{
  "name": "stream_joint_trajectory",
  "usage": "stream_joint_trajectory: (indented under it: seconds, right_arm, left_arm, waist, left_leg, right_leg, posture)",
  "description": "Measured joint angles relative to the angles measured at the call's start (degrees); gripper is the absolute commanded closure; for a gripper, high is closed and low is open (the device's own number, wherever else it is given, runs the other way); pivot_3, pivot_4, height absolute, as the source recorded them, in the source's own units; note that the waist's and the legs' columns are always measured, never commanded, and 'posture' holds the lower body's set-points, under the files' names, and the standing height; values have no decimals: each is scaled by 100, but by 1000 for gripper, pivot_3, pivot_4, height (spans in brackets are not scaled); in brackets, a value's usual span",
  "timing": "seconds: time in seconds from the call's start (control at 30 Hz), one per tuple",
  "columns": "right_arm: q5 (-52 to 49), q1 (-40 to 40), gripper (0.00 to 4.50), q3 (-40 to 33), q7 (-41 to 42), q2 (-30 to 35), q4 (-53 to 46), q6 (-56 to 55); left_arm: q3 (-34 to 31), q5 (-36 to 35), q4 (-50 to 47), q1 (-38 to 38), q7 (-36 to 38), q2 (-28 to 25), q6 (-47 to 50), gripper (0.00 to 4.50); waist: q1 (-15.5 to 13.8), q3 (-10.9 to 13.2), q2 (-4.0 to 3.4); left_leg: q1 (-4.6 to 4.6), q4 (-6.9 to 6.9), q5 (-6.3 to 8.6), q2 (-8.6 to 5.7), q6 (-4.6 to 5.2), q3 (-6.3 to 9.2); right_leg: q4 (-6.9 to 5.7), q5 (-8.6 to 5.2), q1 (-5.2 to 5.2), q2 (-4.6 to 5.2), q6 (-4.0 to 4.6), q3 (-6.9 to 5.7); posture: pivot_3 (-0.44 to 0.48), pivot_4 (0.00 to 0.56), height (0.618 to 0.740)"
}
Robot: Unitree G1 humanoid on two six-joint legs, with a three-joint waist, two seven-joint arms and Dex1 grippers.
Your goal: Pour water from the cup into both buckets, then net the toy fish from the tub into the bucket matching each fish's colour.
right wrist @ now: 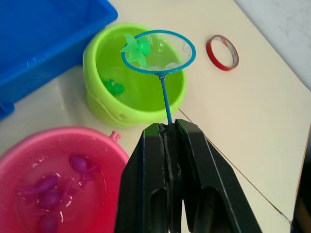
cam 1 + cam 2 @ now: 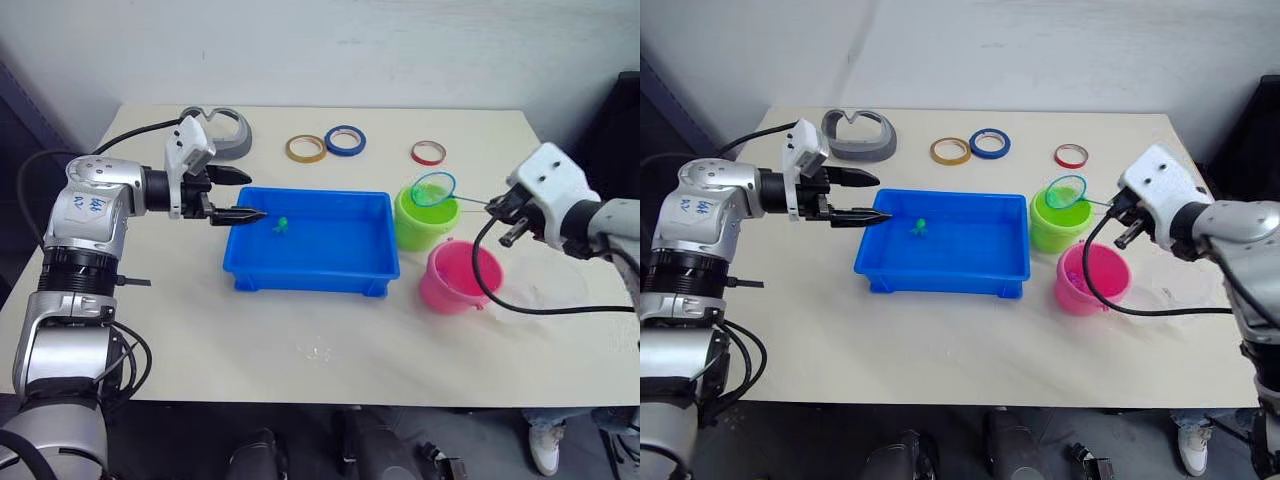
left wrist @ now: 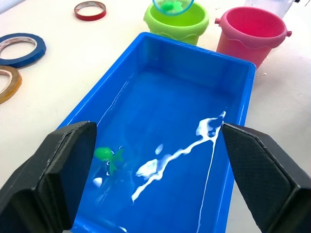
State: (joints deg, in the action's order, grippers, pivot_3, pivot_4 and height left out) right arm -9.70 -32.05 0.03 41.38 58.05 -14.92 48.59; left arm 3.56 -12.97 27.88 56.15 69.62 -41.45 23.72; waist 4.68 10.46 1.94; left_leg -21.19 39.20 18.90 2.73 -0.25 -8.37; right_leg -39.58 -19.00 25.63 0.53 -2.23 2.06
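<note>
- The right gripper (image 1: 169,133) has its two black fingers pressed tight on the thin handle of the net (image 1: 158,51).
- The net's blue hoop hangs right over the lime green bucket (image 1: 102,92), and a green toy fish (image 1: 137,48) sits in the net.
- Another little green fish (image 1: 113,87) lies down inside the green bucket.
- The pink bucket (image 2: 458,277) stands just beside the green one, on the side nearer the robot. It has water in it and a few purple fish (image 1: 49,187) at the bottom.
- The blue tub (image 2: 312,270) sits in the middle of the table (image 2: 300,360), with both buckets near its right end.
- One green fish (image 3: 109,156) is in the tub, in the shallow water near the left end.
- The left gripper (image 2: 232,196) is held over the left end of the tub. Its fingers are spread wide apart and hold nothing.
- The clear cup (image 2: 555,290) stands to the right of the pink bucket, partly behind the right arm.
- Three tape rings lie at the far side of the table: a yellow ring (image 2: 306,149), a blue ring (image 2: 344,140) and a red ring (image 2: 428,152).
- A grey curved thing (image 2: 225,133) lies at the far left of the table.
</note>
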Motion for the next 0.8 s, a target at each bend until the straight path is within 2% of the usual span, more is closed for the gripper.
stream_joint_trajectory:
  seconds: [0.13, 0.37, 0.67, 0.8]
  right_arm:
    - [562, 21, 4500, 428, -108, 79, 69, -647]
    - [2002, 132, 4500, 973, -210, 735, 163, -2292]
    - [2895, 743, 4500, 978, 43, 1148, -304, -3629]
    - [3512, 967, 4500, 885, -104, 1391, -396, -4251]
  left_arm:
    - [4, 13, 6, 1, 24, 8, -17, 38]
    - [3, 23, 6, -1, 64, 3, -17, 38]
    - [2, 50, 27, 2, 78, 7, -52, 38]
    - [2, 77, 137, 10, 103, 20, -84, 38]
  waist:
    - [-1, 0, -1]
    - [-13, 1, -2]
    - [-25, 1, -2]
    - [-17, 1, -2]
  left_leg:
    - [0, 0, 0, 1, -1, 0]
    - [1, 0, 0, 0, -1, 0]
    - [2, 1, -1, 1, -2, 0]
    - [3, 2, -1, 0, -2, -2]
  right_leg:
    - [0, 0, 1, 0, 0, 0]
    - [2, 0, 1, 0, 0, -1]
    - [-1, 0, 0, 0, 0, -1]
    - [-3, 0, 0, 0, 0, -1]
  posture:
    - [0, 150, 738]
    - [0, 150, 738]
    - [0, 150, 738]
    - [0, 150, 738]
